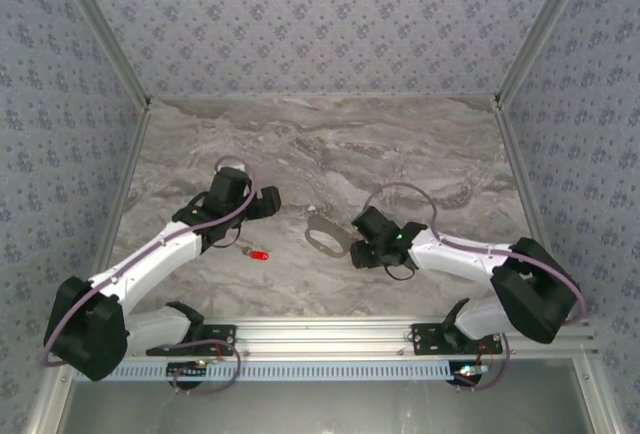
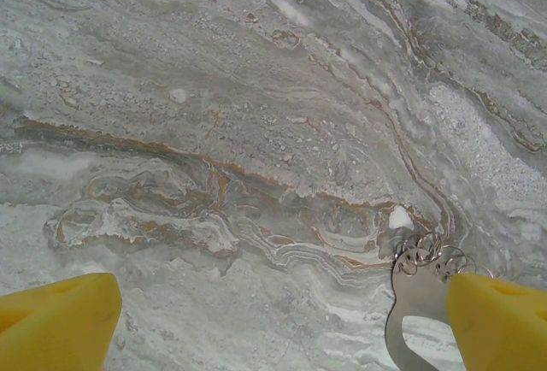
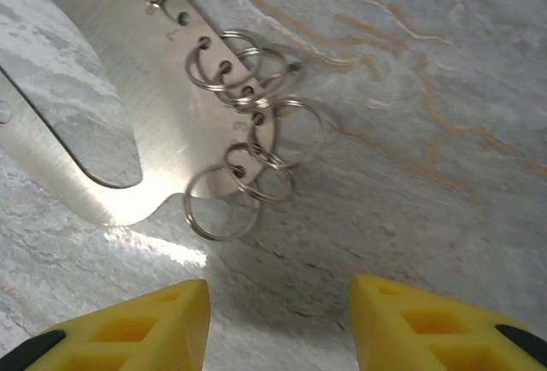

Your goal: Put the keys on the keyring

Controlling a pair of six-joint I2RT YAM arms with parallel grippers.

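From above I see the tiny silver key with the bright red plastic head [image 1: 258, 255] lying flat on the grey veined marble worktop [image 1: 420, 154], just beside the white forearm of the left arm [image 1: 160, 254]. The thin grey metal oval keyring [image 1: 325, 235] lies to the key's right, apart from it, between the two wrists and closer to the right one.

The left jaws are spread wide. In the left wrist view their yellow fingertips [image 2: 55, 320] sit at the two bottom corners with marble and part of the keyring between them. The right-hand tip covers part of the keyring's loop, and the cluster of small wire rings [image 2: 427, 256] shows just above it.

The right jaws are apart, with only worktop in the gap. In the right wrist view the keyring's flat brushed plate and its row of split rings [image 3: 248, 166] lie just ahead of those yellow fingertips [image 3: 137, 328]. I cannot tell from above whether the right arm's black head [image 1: 375, 239] touches the loop's edge.

Blue-grey patterned wall panels [image 1: 300, 24] close in three sides. A ribbed aluminium rail [image 1: 330, 339] carries the arm bases.
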